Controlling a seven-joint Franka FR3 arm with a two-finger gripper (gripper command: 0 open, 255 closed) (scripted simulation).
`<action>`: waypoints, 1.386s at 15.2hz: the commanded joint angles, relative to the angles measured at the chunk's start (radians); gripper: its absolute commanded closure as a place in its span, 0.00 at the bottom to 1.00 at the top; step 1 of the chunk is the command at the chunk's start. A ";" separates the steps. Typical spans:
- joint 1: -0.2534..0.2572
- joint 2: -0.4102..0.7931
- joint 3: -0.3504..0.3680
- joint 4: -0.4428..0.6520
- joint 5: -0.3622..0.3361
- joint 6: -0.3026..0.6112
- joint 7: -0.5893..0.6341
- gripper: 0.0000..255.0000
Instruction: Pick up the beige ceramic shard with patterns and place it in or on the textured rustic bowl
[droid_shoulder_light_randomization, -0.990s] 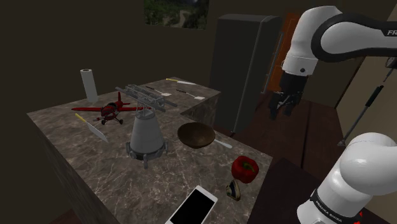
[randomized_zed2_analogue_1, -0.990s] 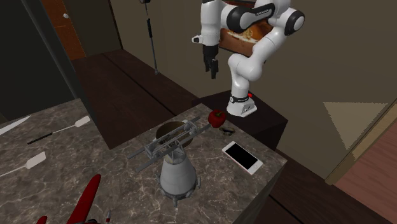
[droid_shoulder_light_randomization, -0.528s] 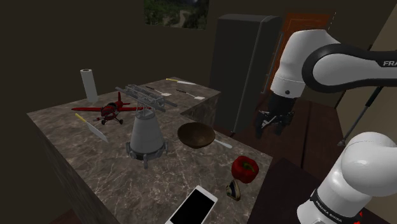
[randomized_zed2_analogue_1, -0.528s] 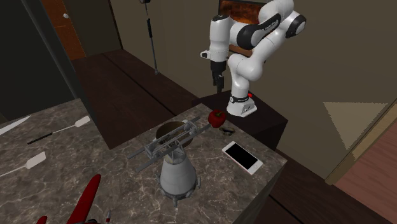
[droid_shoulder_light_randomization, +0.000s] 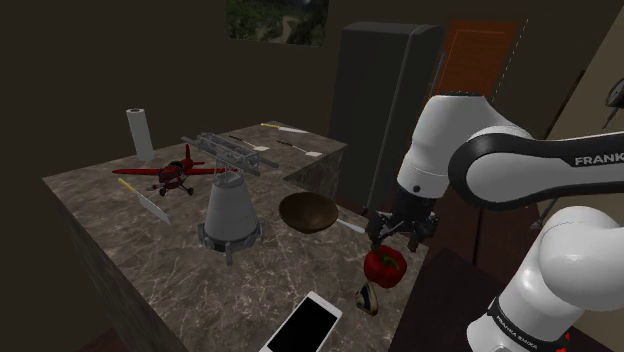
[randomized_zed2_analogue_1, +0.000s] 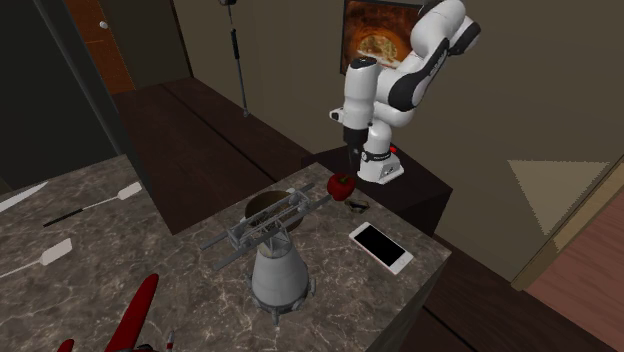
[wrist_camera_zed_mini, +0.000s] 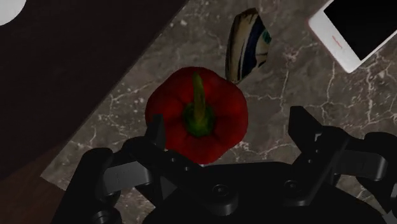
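The beige shard (wrist_camera_zed_mini: 248, 46) with dark blue patterning lies on the marble counter between a red bell pepper (wrist_camera_zed_mini: 197, 114) and a white phone (wrist_camera_zed_mini: 356, 28). In the shoulder view the shard (droid_shoulder_light_randomization: 369, 298) sits near the counter's front corner. It is a small piece (randomized_zed2_analogue_1: 357, 207) in the second exterior view. The dark brown bowl (droid_shoulder_light_randomization: 308, 212) stands upright further in on the counter, partly hidden (randomized_zed2_analogue_1: 263, 205) behind a grey model. My gripper (wrist_camera_zed_mini: 230, 133) is open and empty, hovering just above the pepper (droid_shoulder_light_randomization: 384, 264), short of the shard. It hangs (droid_shoulder_light_randomization: 395, 238) at the counter's edge.
A grey cone-shaped model (droid_shoulder_light_randomization: 230, 210) stands beside the bowl, with a red toy plane (droid_shoulder_light_randomization: 172, 172), a paper roll (droid_shoulder_light_randomization: 139, 132) and utensils further back. The phone (droid_shoulder_light_randomization: 305, 325) lies at the front edge. A dark cabinet (droid_shoulder_light_randomization: 385, 100) rises behind the counter.
The arm has swung down and toward the counter's corner. The gripper dropped from high beside the cabinet to just above the red pepper, and stayed open.
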 joint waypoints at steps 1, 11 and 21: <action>0.000 0.076 0.082 0.004 0.055 0.094 0.075 0.00; -0.074 0.339 0.308 0.029 0.135 0.384 0.222 0.00; -0.091 0.390 0.337 0.022 0.136 0.443 0.225 0.00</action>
